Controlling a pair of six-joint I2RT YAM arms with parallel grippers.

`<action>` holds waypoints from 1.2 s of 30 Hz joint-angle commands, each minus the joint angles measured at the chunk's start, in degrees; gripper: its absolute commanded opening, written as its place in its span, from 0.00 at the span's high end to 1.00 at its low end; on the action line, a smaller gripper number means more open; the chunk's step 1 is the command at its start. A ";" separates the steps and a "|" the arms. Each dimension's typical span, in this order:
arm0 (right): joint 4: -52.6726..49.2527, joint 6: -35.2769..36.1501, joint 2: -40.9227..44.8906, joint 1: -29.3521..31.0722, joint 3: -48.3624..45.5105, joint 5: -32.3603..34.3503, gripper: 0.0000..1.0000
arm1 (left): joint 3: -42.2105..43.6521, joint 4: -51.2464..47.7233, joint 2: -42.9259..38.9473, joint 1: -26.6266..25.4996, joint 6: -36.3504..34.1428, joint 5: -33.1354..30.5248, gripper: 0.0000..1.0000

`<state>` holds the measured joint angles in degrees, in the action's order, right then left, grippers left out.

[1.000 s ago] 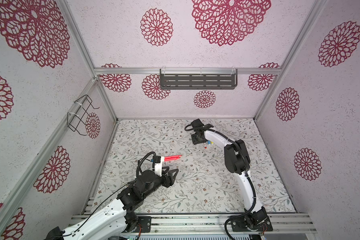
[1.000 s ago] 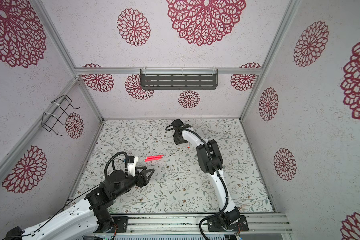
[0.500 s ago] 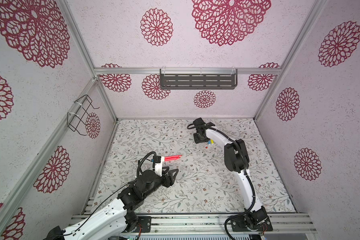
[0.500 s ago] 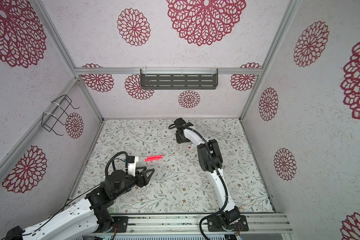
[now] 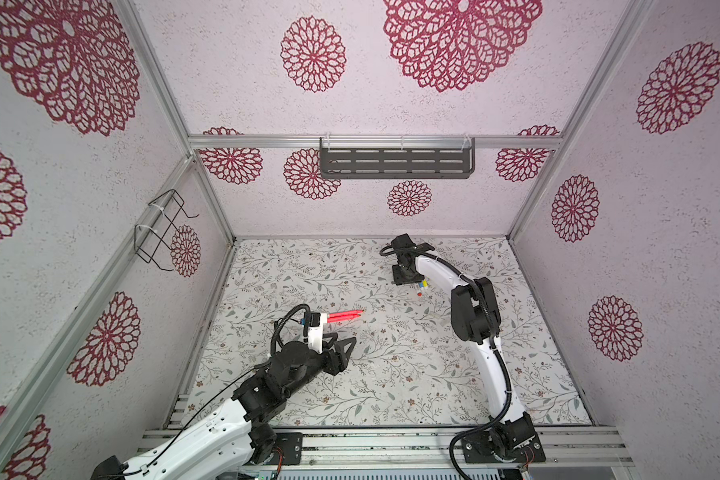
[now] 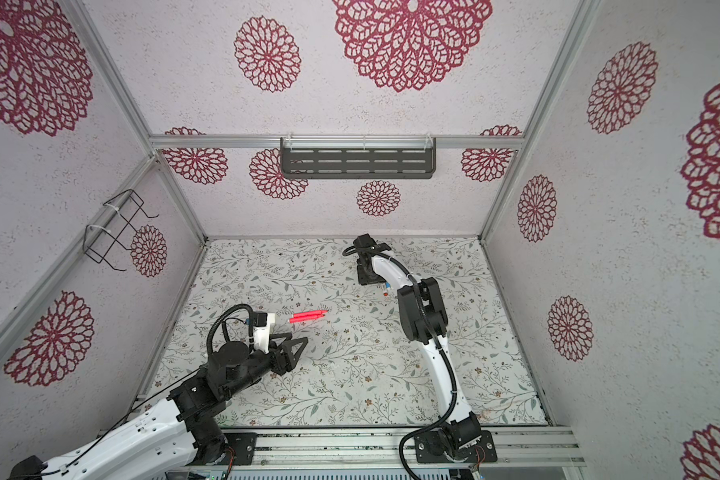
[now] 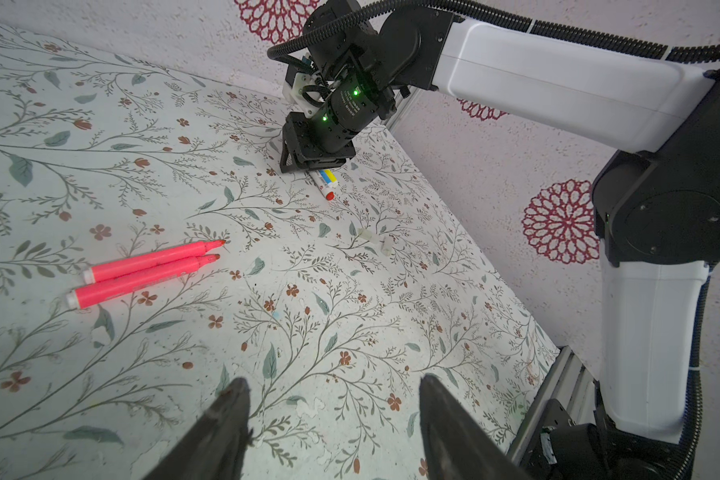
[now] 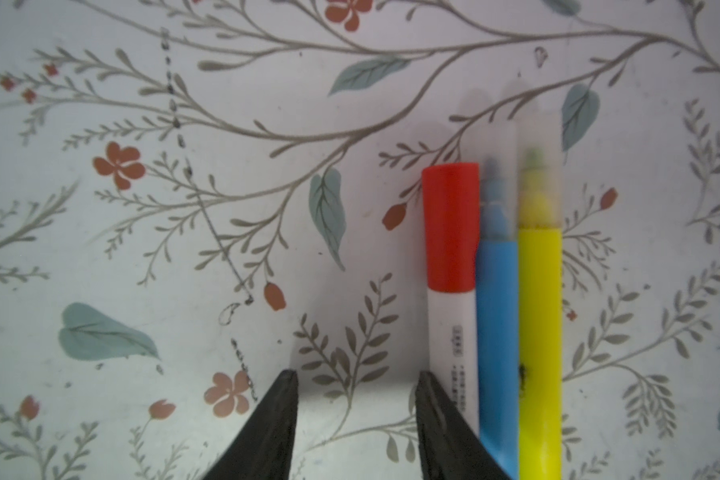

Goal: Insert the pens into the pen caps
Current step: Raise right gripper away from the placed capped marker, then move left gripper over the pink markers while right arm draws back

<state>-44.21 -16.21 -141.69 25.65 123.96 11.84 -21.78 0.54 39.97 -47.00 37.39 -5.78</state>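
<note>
Right gripper (image 8: 356, 419) low over table (image 8: 100, 228), jaws partly apart, nothing between them; one finger (image 8: 441, 424) just beside white pen (image 8: 454, 332), contact unclear; white pen wears red cap (image 8: 449, 224); blue pen (image 8: 497, 332) and yellow pen (image 8: 539, 332) lie pressed alongside it, tips inside fitted clear caps (image 8: 491, 137); left gripper (image 7: 333, 415) wide open, empty, above table; two pink pens (image 7: 142, 270) uncapped, side by side, ahead of it; two loose caps (image 7: 364, 233) to the right of the pink pens.
</note>
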 commanded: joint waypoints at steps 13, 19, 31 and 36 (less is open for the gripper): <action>6.84 6.81 25.63 7.22 -13.86 -3.13 0.43 | -1.55 -2.21 2.13 -0.05 -1.37 -2.11 0.33; 17.87 9.02 44.96 10.03 -32.73 -12.70 0.38 | -5.53 -6.32 10.31 4.26 -1.68 0.04 0.33; 27.27 6.05 73.34 11.53 -67.21 -19.38 0.32 | -15.01 -5.43 31.56 21.17 -5.78 13.22 0.33; 27.74 4.19 79.51 11.62 -74.01 -17.99 0.32 | -20.66 -6.60 41.19 24.43 -9.38 12.58 0.34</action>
<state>-20.21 -10.11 -66.00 37.04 51.03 -7.25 -39.97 -5.43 78.28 -23.92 31.53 5.85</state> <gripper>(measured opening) 0.677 0.665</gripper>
